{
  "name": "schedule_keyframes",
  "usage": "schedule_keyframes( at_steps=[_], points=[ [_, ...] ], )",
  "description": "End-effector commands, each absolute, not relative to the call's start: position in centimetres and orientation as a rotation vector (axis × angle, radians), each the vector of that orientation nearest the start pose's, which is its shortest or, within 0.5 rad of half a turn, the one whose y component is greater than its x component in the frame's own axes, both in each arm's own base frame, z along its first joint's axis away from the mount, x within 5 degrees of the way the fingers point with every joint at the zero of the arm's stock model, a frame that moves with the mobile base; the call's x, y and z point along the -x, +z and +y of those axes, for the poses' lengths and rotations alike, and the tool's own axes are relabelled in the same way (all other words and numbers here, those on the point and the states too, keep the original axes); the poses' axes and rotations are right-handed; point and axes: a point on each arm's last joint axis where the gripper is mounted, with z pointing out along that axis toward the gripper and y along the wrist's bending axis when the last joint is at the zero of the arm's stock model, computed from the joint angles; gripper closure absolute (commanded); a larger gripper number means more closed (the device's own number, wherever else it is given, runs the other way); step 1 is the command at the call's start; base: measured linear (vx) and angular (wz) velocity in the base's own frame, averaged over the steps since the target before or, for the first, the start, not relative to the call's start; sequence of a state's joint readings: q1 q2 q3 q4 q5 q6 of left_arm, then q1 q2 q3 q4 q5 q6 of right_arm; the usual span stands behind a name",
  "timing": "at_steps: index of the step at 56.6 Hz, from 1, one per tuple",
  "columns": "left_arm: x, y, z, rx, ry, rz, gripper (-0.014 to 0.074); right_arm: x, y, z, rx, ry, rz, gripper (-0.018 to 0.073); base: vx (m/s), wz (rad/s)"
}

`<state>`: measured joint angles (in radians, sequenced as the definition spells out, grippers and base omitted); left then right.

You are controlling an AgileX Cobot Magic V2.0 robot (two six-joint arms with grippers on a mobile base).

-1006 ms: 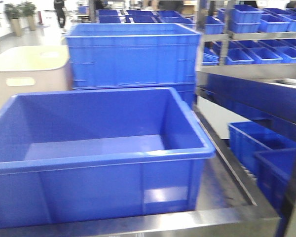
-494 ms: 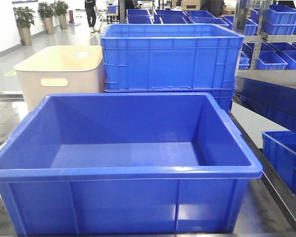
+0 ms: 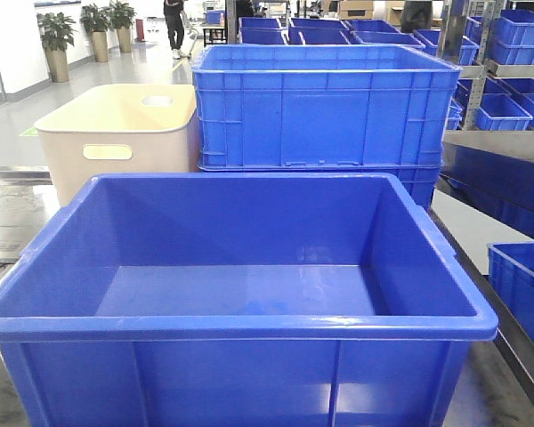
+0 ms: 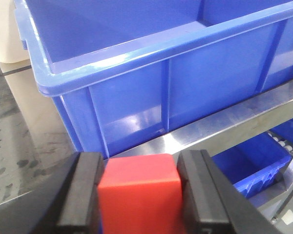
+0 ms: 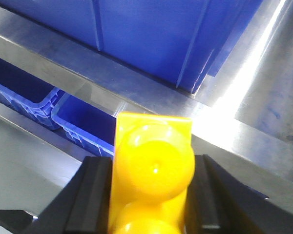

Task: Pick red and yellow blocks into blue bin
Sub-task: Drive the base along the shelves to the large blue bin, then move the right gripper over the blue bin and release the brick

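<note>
The big blue bin [image 3: 240,325] fills the front view, its inside bare, and neither gripper shows there. In the left wrist view my left gripper [image 4: 139,192] is shut on the red block [image 4: 139,195], held in front of the blue bin's outer wall [image 4: 136,97], below its rim. In the right wrist view my right gripper [image 5: 151,195] is shut on the yellow block [image 5: 154,165], studs facing the camera. It sits before the steel ledge [image 5: 151,97] under the bin's side [image 5: 151,39].
A cream tub [image 3: 116,133] with an oval handle hole stands behind the bin at the left. A taller blue crate [image 3: 325,107] is stacked behind it. Small blue crates [image 3: 516,44] fill steel shelving on the right, with more crates [image 5: 73,117] below the ledge.
The front view has swung so the blue bin moved from the left to the centre and looms larger. The cream tub came further into view.
</note>
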<state>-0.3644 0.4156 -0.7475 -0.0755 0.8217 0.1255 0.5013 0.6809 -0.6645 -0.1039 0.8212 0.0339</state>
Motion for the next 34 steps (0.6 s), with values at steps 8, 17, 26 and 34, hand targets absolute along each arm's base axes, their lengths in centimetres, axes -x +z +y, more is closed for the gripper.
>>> schedule_keyframes(
  at_steps=[8, 17, 26, 34],
  points=[
    [-5.62, 37.30, -2.72, -0.438, -0.265, 1.828, 0.0293, -11.24, 32.21, 5.27, 0.571, 0.149, 2.158, 0.0349, 0.00, -0.01],
    [-5.62, 37.31, -2.72, -0.438, -0.263, 1.828, 0.0293, -11.23, 32.20, 5.27, 0.571, 0.148, 2.160, 0.0349, 0.03, -0.06],
    [-5.65, 37.30, -2.73, -0.438, -0.263, 1.829, 0.0293, -11.17, 32.11, 5.23, 0.573, 0.145, 2.172, 0.0349, 0.06, -0.04],
    [-5.65, 37.30, -2.73, -0.438, -0.263, 1.829, 0.0293, -11.16, 32.10, 5.22, 0.574, 0.144, 2.174, 0.0349, 0.08, 0.01]
  ],
)
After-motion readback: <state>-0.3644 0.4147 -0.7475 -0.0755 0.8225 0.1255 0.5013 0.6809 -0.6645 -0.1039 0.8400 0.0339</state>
